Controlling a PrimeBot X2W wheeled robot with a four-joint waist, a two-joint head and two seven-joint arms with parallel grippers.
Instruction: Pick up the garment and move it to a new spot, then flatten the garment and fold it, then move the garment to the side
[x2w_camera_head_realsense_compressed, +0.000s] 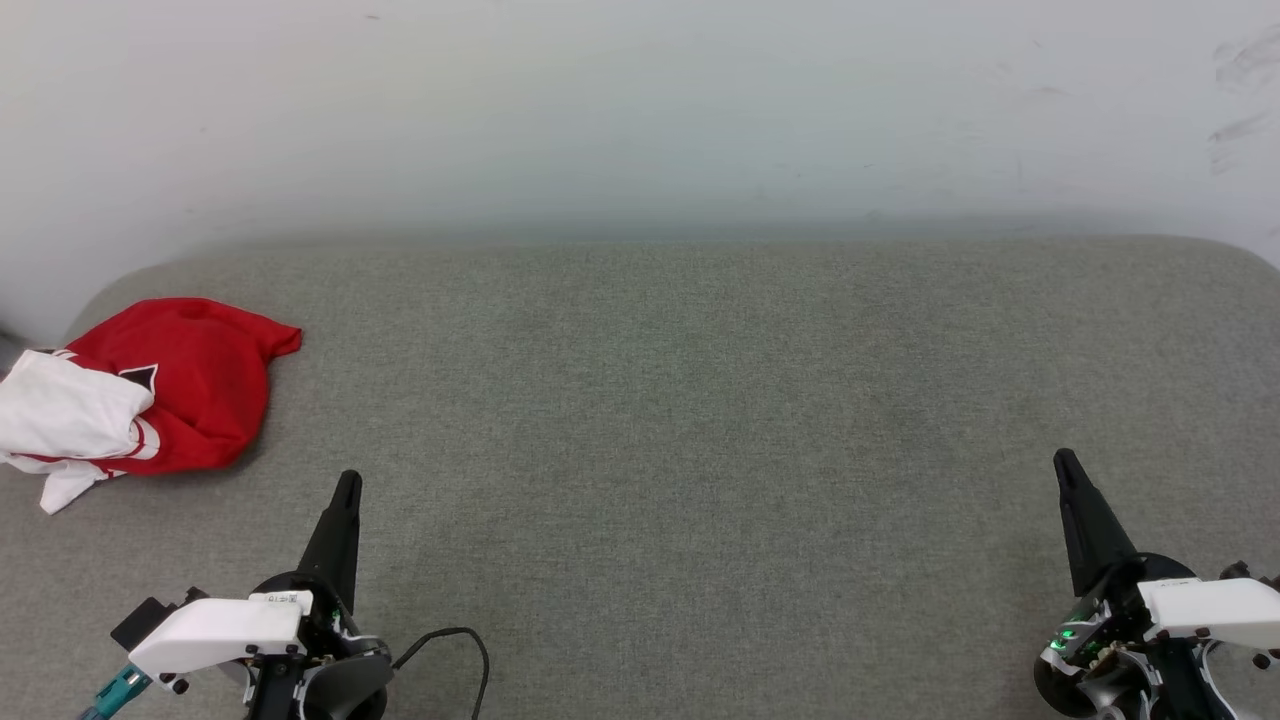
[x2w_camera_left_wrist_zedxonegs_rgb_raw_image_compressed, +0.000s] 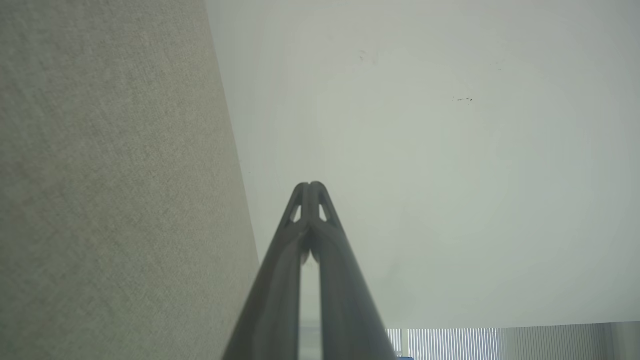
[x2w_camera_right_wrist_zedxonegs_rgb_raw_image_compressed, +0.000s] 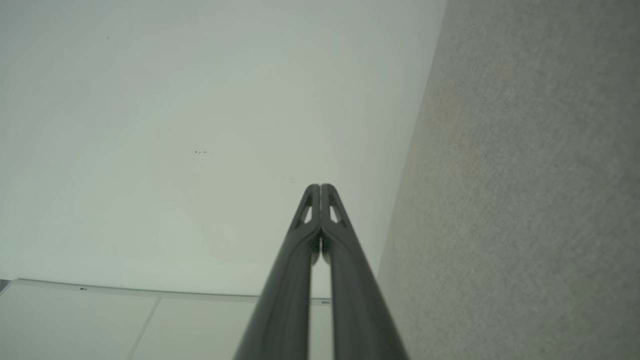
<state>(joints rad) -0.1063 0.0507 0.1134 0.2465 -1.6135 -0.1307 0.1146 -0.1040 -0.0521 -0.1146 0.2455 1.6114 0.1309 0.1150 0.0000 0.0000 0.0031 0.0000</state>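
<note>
One crumpled garment, a red short-sleeved jersey shirt with white sleeves and red-white striped trim (x2w_camera_head_realsense_compressed: 190, 385), lies bunched at the far left of the grey fabric-covered counter (x2w_camera_head_realsense_compressed: 700, 420), close to its rounded corner and near the pale wall (x2w_camera_head_realsense_compressed: 640, 110); a white sleeve spills toward the left, and a scrap of black-and-white lettering peeks from a fold. My left hand (x2w_camera_head_realsense_compressed: 347, 482) sits nearer to me, to the right of the shirt and clear of it, its two long dark fingers pressed together and holding nothing; my right hand (x2w_camera_head_realsense_compressed: 1064, 460) is well apart at the far right, likewise closed and empty.

I judge the shirt light, soft and limp; it will likely sag and drape once lifted, and the smooth-looking jersey cloth may slip out of a shallow pinch. I would take a generous fold of the red body at the edge facing my left hand, or the thicker striped trim of a sleeve, rather than a single thin layer; the fingers must open first; nothing is picked up yet.
</note>
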